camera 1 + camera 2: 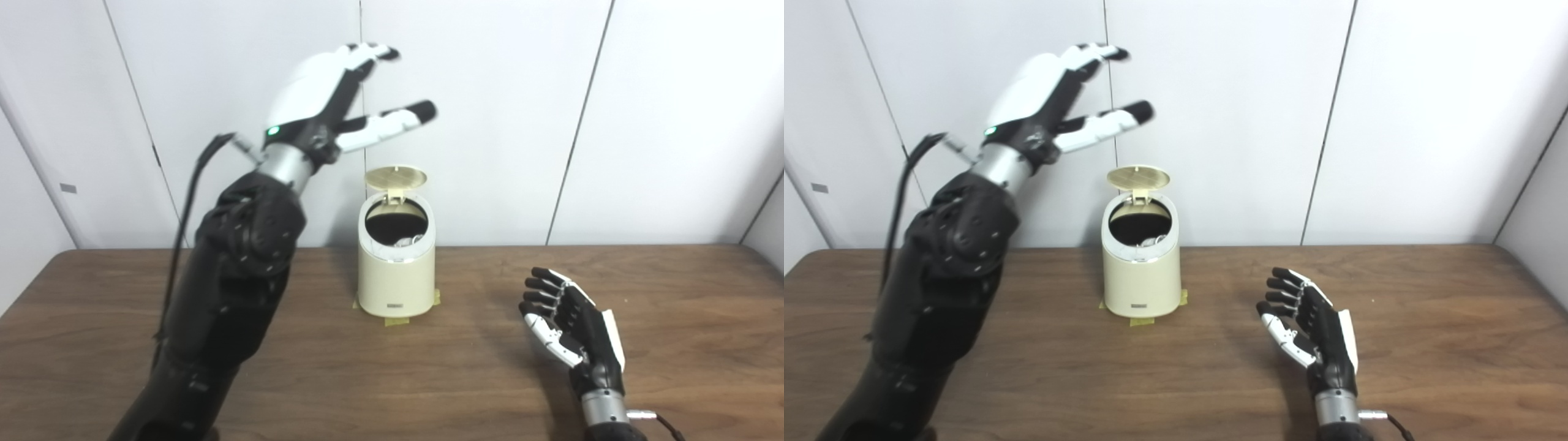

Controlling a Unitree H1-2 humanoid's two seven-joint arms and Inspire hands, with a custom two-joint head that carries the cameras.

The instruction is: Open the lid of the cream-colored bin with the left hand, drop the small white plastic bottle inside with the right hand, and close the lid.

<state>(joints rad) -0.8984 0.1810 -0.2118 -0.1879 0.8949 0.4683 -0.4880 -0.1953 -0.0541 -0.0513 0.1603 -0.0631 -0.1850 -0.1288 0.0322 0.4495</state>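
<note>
Item 1, left hand [331, 98]: I read it raised high on a bent arm, fingers spread and thumb apart from them, holding nothing. It touches no object. The fingertips point toward the wall panels [490, 110].

Item 2, cream-colored bin [396, 278]: it stands upright on the table, below the left hand and a little to its right, well apart from it. From my right hand it lies forward and to the left, also well apart. Strips of yellowish tape [397, 320] show at its base against the wood.

Item 3, lid [395, 178]: hinged at the back rim of the bin and tipped up, so the round opening is exposed. It sits beneath the left thumb with a clear gap between them.

Item 4, small white plastic bottle [409, 241]: I see only something pale and glossy inside the dark opening, near its front edge. I take this for the bottle, but its shape is too small and shadowed to confirm.

Item 5, right hand [566, 321]: low at the table [674, 343], palm facing left, fingers slightly curled and separated, empty. It does not rest on the wood but hangs clear above it.

Item 6, cable [184, 208]: a black lead runs from the left wrist down behind the forearm.
</note>
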